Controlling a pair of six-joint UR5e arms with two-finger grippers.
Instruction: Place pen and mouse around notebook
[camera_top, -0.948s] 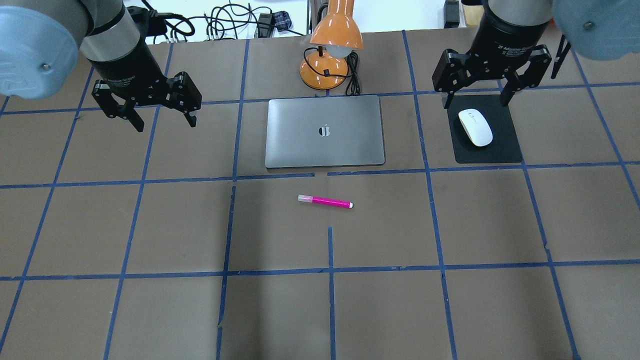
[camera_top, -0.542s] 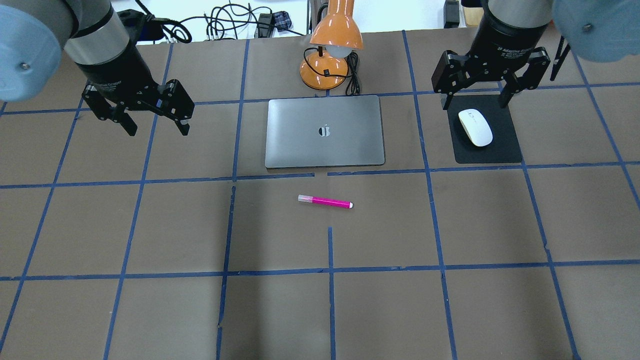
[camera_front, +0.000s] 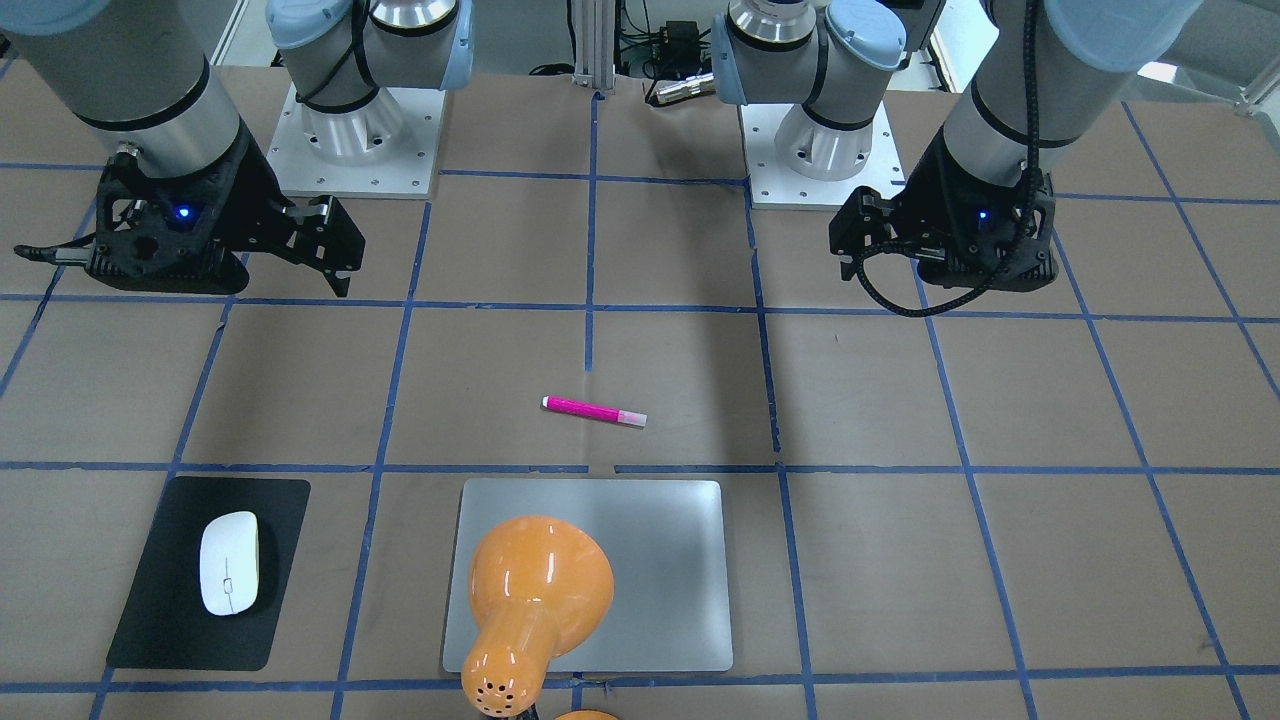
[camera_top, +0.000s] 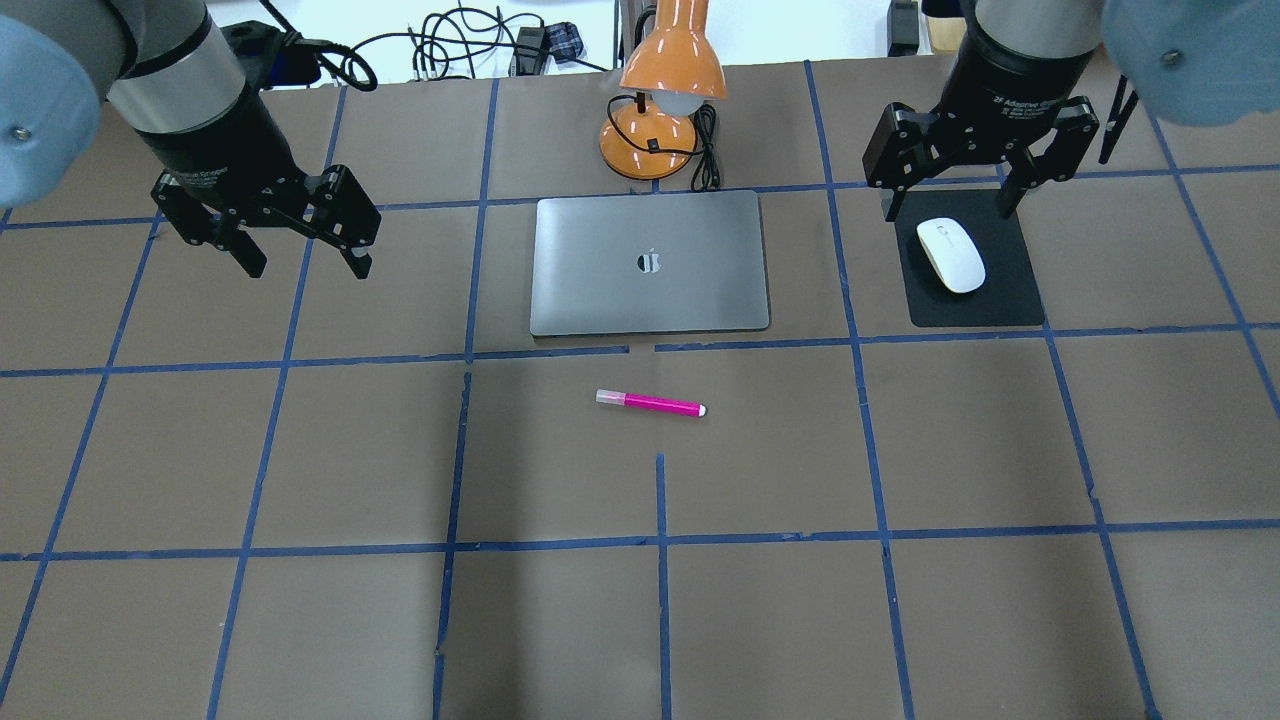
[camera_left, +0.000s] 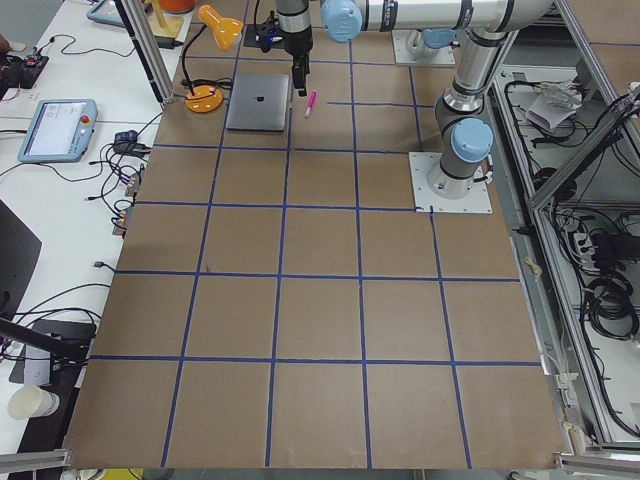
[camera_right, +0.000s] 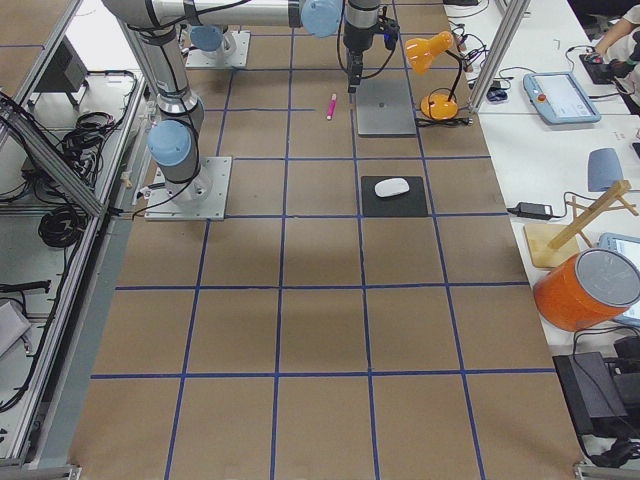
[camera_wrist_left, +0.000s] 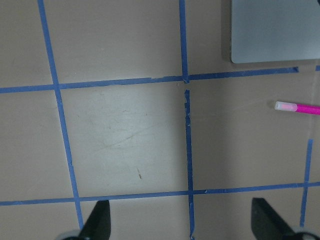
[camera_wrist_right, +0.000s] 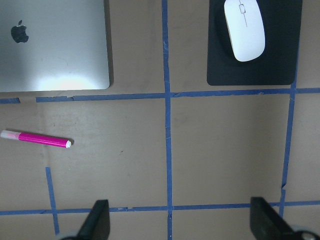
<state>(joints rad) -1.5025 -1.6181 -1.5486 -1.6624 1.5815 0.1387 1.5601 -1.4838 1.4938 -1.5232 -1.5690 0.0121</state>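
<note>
Orange desk lamp (camera_top: 668, 90), black mat (camera_top: 975, 270)

Brown-papered table (camera_top: 300, 450) gridded with blue tape (camera_top: 660, 540)
An orange desk lamp (camera_top: 672, 50) is stood at one edge; white benches (camera_right: 560, 160) strewn with cables (camera_top: 455, 40) and teach pendants (camera_right: 563, 97) are set alongside.

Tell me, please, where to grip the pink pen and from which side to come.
Take the pen at the middle of its magenta barrel, coming straight down from above. It lies flat, roughly parallel to the near edge of the notebook, so the jaws should probably close across its thin width, one on each long side.
</note>
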